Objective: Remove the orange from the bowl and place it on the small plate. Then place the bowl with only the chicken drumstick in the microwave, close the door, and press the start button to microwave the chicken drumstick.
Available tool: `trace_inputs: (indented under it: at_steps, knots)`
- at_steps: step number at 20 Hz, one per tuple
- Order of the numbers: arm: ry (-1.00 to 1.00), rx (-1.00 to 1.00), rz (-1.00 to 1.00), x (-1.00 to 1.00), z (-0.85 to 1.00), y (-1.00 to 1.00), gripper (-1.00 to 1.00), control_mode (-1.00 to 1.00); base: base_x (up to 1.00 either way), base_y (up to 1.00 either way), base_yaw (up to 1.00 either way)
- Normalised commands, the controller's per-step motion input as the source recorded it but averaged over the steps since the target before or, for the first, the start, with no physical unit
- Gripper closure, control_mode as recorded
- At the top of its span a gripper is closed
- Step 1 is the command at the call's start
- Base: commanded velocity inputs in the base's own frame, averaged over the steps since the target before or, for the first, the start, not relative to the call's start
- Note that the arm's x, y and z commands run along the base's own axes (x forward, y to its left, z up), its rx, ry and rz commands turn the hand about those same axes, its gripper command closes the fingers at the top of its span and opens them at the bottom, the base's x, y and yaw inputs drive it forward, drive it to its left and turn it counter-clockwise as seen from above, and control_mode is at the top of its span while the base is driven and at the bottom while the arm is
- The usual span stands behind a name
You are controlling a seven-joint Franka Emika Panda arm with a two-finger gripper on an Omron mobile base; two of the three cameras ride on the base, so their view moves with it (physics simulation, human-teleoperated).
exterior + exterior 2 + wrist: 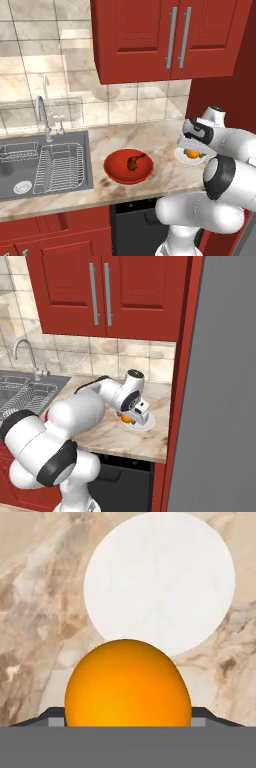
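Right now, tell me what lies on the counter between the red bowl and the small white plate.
Nothing: in the left base view, bare marble counter separates the red bowl from the small white plate.

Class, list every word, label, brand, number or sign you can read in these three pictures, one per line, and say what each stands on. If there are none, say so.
None: no readable text in any view.
Red cabinet doors: plain, with metal handles.
Bowl, plate, orange: no label or mark.
Counter: marble veining alone.
Grey panel at the right: blank.
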Motion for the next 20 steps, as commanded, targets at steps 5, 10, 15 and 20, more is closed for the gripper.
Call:
trace_inputs:
  at_steps: [5, 10, 15, 20]
  knots:
    - [0.11, -0.01, 0.00, 0.32, -0.60, -0.09, 1.00, -1.00, 0.00, 0.00, 0.00]
    - [0.07, 0.00, 0.00, 0.27, -0.41, -0.18, 1.00, -1.00, 0.00, 0.00, 0.00]
    - [0.04, 0.00, 0.00, 0.14, -0.25, -0.17, 1.00, -1.00, 0.00, 0.00, 0.00]
    - [0.01, 0.00, 0.00, 0.19, -0.02, -0.19, 1.00, -1.00, 0.00, 0.00, 0.00]
